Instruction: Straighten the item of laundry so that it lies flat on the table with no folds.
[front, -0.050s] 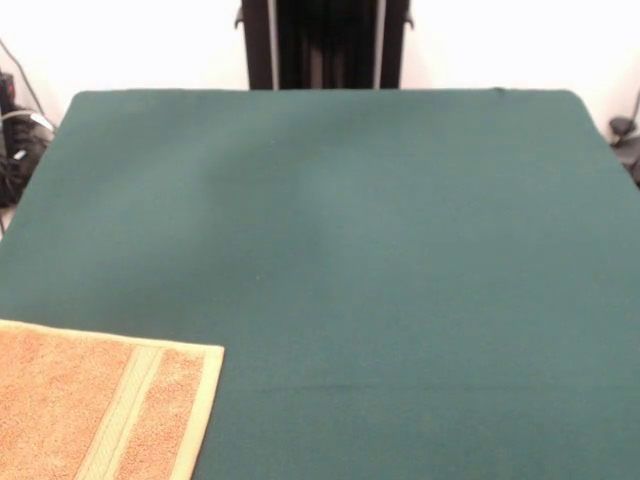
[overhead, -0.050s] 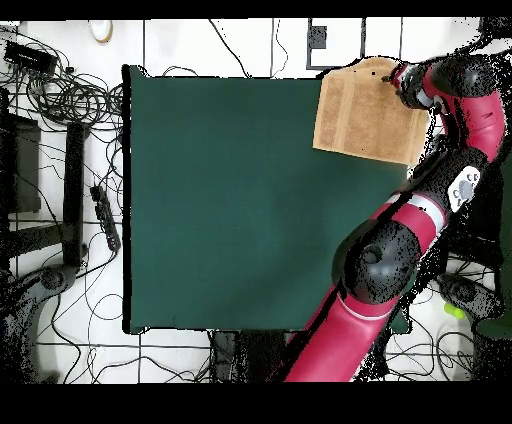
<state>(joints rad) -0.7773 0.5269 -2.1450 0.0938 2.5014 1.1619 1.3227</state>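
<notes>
Towel (overhead, -0.050s: 365, 115) sits at one corner of the counter (overhead, -0.050s: 230, 200), partly overhanging the counter's edge on the arm's side as seen from above. Front view shows only its corner section (front, -0.050s: 95, 405), cut off by the frame: orange-tan terry, pale stripe running parallel to the hem, surface flat where visible, no folds in that part. Arm (overhead, -0.050s: 400, 250) reaches along the counter's side; its wrist end and the claw (overhead, -0.050s: 405, 85) lie at the towel's outer edge, touching or directly above it; cannot tell which. Claw state: cannot tell, the fingers do not resolve in the overhead view, and the claw is absent from the front view. Key relation: nearly all of the towel lies from the claw toward the counter's interior, with its slightly longer axis running roughly across that direction, a little skewed to the counter's edges. Judgement: any remaining correction would be a pull inward, away from the overhang. Small white tag not discernible.
</notes>
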